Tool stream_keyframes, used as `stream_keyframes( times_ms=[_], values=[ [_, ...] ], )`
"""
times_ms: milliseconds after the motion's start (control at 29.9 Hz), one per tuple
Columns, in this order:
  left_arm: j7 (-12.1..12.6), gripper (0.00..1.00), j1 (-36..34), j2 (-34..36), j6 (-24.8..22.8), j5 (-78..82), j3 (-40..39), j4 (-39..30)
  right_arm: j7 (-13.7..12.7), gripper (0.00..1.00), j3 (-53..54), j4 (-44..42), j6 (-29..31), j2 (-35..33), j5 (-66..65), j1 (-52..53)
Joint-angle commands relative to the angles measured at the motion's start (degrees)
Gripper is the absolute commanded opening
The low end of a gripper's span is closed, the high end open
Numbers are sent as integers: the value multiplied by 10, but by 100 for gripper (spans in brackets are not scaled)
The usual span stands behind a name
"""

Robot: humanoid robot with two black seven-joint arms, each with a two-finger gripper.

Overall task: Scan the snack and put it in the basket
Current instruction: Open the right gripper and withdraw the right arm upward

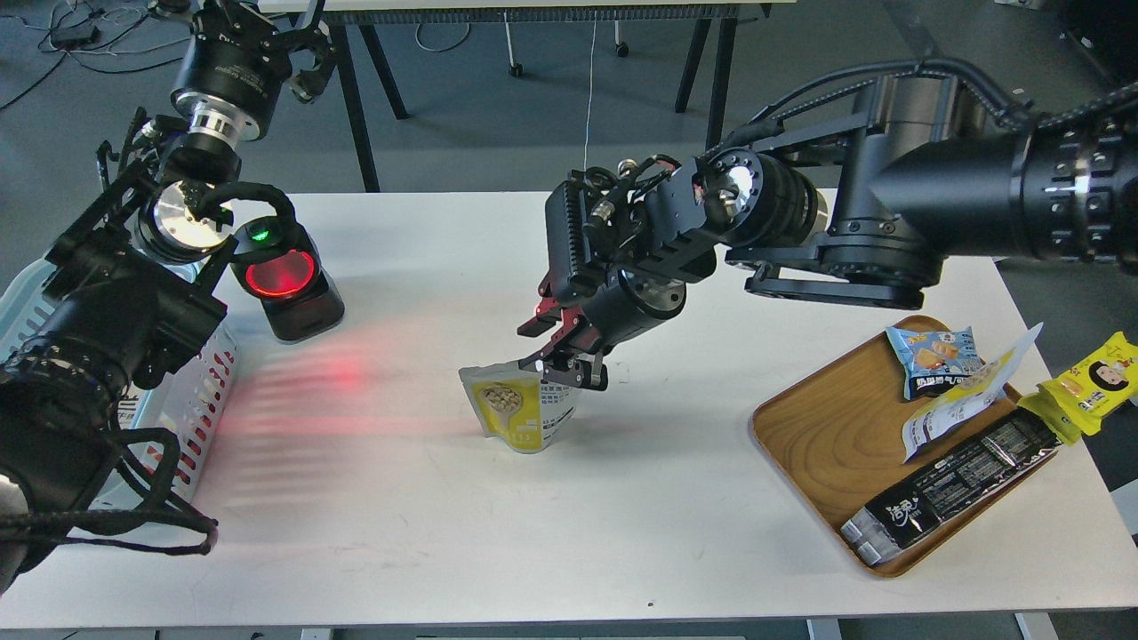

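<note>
White bench [498, 533] filled most of the view, its near part bare, with grey floor and dark table legs beyond its far edge. Closest in, on the robot's left, the thick black left arm crossed over the pale slotted basket [200, 391], which stood at the bench's left edge, well to the left of the right hand. On the other side, to the right of that hand and nearer the viewer, a wooden tray [818, 436] held a long black packet [956, 480], a white-and-yellow pouch [965, 400] and a small blue packet [933, 356]; a yellow packet [1098, 378] lay just past the tray's right rim. At mid-bench the right hand [564, 364] came down from the right, its fingers clamped on the top edge of the snack [520, 409], a small pouch with a yellow lower part that hung directly below the hand, upright, at or just above the bench; whether it touched could not be told. Red light streaked the bench between the pouch and the basket. Farther back and to the left of the right hand, a black scanner [289, 280] with a glowing red window stood on the bench. Farthest off, above the scanner, the left hand [302, 49] was raised over the floor, its fingers apart and holding nothing.
</note>
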Motion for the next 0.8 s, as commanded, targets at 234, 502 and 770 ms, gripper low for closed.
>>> stream_keyframes(
  times_ms=[234, 502, 770],
  values=[
    [21, 99, -16, 8, 0, 4, 16, -26, 0, 97, 94, 106, 26, -223, 175, -15],
    [57, 99, -19, 64, 0, 38, 90, -183, 0, 99, 162, 116, 23, -366, 374, -105],
    [56, 97, -61, 96, 0, 288, 159, -264, 0, 99, 254, 88, 31, -433, 541, -235]
  ],
)
